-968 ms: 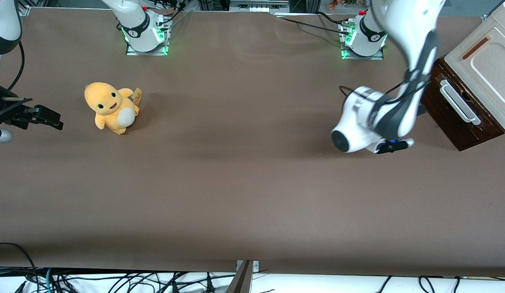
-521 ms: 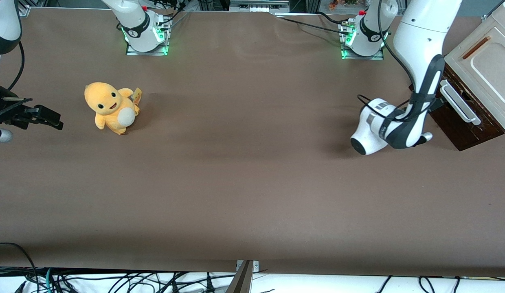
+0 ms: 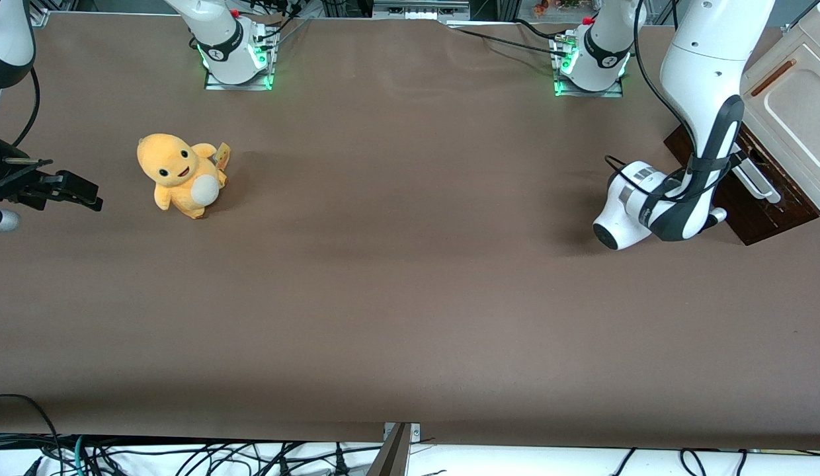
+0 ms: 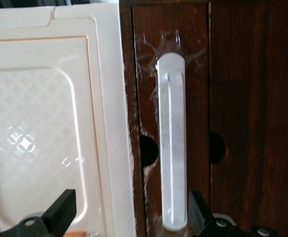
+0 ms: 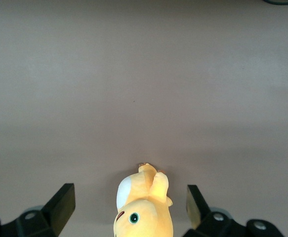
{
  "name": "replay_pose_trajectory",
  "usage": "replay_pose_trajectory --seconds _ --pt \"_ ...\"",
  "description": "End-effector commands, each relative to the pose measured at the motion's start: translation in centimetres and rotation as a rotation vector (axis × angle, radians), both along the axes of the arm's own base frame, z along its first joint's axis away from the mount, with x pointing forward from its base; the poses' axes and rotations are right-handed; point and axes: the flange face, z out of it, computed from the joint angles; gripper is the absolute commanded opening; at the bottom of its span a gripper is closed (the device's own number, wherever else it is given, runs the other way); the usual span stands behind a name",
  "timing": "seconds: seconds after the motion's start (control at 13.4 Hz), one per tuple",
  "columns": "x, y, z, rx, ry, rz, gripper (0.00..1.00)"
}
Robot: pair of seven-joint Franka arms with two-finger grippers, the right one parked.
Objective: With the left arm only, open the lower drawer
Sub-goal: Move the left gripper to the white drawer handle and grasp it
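At the right edge of the front frame, the lower drawer (image 3: 764, 198) sits closed in the cream cabinet (image 3: 797, 112), its dark wooden face turned toward the middle of the surface (image 3: 397, 297). Its white bar handle (image 4: 172, 143) is what I am lining up on. From the wrist camera I see the left arm's gripper (image 4: 129, 219) spread wide and holding nothing, hovering just in front of the drawer face. One fingertip (image 4: 60, 212) sits over the cream panel (image 4: 40, 133) and the other (image 4: 198, 215) just past the bar, over dark wood, so the bar falls between them but close to one finger rather than centred.

That offset is my main worry. If I drive in and close like this, I judge that one finger could land on the panel edge or strike the end of the bar, and the grasp would be shallow or skewed. A skewed hold may slip off the smooth handle once I pull. Pulling off the drawer's own axis might jam it or drag the whole cabinet across the surface. In the front frame the left arm (image 3: 704, 99) hides one end of the handle, so I cannot check the gap from there. Far toward the parked arm's end, the yellow plush toy (image 3: 180, 175) is well apart and no concern.
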Motion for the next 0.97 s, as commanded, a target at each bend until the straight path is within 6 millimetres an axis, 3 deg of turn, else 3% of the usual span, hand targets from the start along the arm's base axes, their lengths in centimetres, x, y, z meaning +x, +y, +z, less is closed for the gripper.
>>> replay_pose_trajectory --seconds 0.0,0.37,0.6,0.89 --pt "-1.7 1.9 -0.9 0.01 -0.025 -0.044 1.0" --pt "-3.2 3.6 -2.6 0.013 -0.041 -0.077 0.89" --pt "-3.3 4.6 -3.0 0.022 -0.035 -0.085 0.67" --pt "-3.3 4.3 -3.5 0.023 -0.03 -0.091 0.34"
